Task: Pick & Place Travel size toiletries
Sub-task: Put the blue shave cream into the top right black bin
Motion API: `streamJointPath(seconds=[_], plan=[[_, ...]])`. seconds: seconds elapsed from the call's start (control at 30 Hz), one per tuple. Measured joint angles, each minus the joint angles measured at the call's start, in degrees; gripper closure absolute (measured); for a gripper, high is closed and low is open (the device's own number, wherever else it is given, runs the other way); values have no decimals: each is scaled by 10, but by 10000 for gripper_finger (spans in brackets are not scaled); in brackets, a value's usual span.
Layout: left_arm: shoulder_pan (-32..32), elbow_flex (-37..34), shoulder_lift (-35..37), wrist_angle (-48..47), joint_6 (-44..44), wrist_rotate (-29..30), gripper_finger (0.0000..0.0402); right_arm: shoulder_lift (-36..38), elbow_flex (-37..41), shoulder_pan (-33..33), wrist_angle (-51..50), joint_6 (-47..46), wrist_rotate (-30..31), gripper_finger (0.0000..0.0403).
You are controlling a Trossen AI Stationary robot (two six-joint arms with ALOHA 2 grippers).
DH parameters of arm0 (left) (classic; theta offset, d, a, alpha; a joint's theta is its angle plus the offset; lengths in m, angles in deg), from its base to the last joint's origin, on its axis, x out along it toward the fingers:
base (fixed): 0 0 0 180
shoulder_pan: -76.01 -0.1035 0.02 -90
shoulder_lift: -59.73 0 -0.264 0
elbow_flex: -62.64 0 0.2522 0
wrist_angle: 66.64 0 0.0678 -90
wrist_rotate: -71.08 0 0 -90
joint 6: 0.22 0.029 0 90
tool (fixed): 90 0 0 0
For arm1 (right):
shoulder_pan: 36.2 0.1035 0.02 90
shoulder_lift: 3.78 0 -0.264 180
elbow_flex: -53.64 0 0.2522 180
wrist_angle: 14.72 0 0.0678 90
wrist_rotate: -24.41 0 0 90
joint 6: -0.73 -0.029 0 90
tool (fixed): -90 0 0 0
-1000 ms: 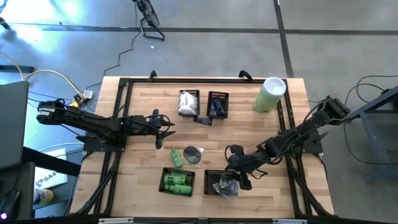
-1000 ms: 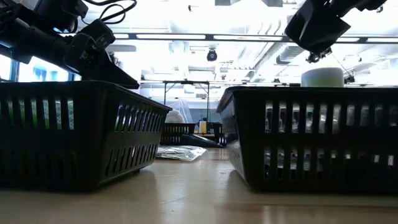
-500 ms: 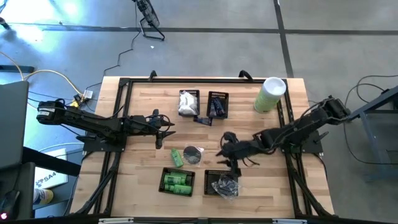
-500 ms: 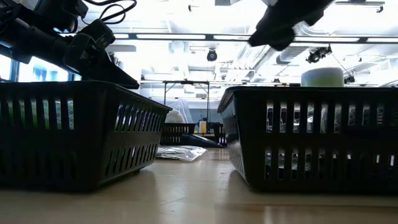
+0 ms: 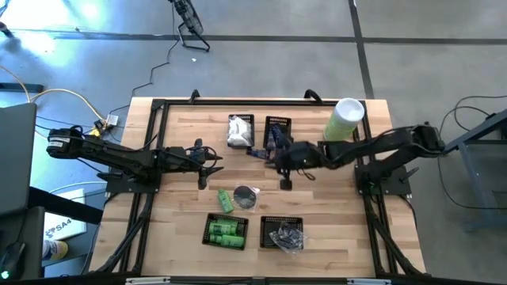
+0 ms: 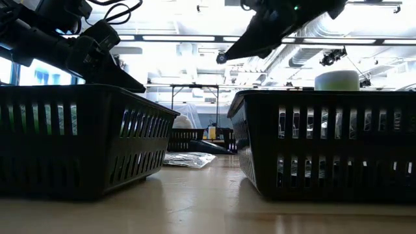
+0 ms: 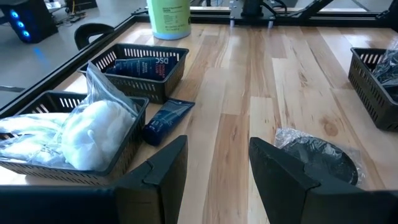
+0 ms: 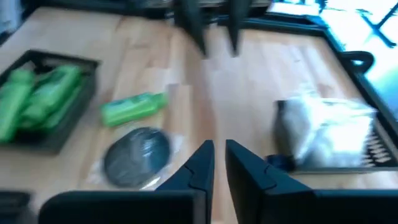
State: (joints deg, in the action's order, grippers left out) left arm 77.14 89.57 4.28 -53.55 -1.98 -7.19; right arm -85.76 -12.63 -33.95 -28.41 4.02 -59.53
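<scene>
1. A grey concrete floor (image 5: 261,71) with cables surrounds the wooden table (image 5: 309,202), which carries a black frame along its edges.
2. Landmark: the grey disc (image 5: 246,196) in clear wrap lies mid-table, open wood on its far right side.
3. Beyond it sit two mesh baskets, one of white packets (image 5: 239,131), one of dark blue tubes (image 5: 276,133); a loose dark blue tube (image 7: 168,117) lies between.
4. Nearer than the disc: a basket of green bottles (image 5: 226,231) and a basket of clear-wrapped bits (image 5: 287,235).
5. A green tube (image 5: 226,199) lies just beside the disc.
6. The left gripper (image 5: 207,164) waits left of the disc, fingers parted, empty.
7. The right gripper (image 5: 277,154) hovers beyond the disc near the blue-tube basket, fingers almost together, holding nothing.
</scene>
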Motion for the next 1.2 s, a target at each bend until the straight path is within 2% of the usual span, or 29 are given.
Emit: streamJointPath(seconds=[0.43, 0.73, 1.0, 1.2], plan=[[0, 0, 0, 0, 0, -1, 234, 0, 0, -91, 51, 5, -3, 382], [0, 0, 0, 0, 0, -3, 234, 0, 0, -135, 59, 71, -12, 390], [0, 0, 0, 2, -1, -2, 234, 0, 0, -190, 109, 101, -100, 392], [0, 0, 0, 33, -56, -2, 234, 0, 0, -260, 133, 101, -235, 399]])
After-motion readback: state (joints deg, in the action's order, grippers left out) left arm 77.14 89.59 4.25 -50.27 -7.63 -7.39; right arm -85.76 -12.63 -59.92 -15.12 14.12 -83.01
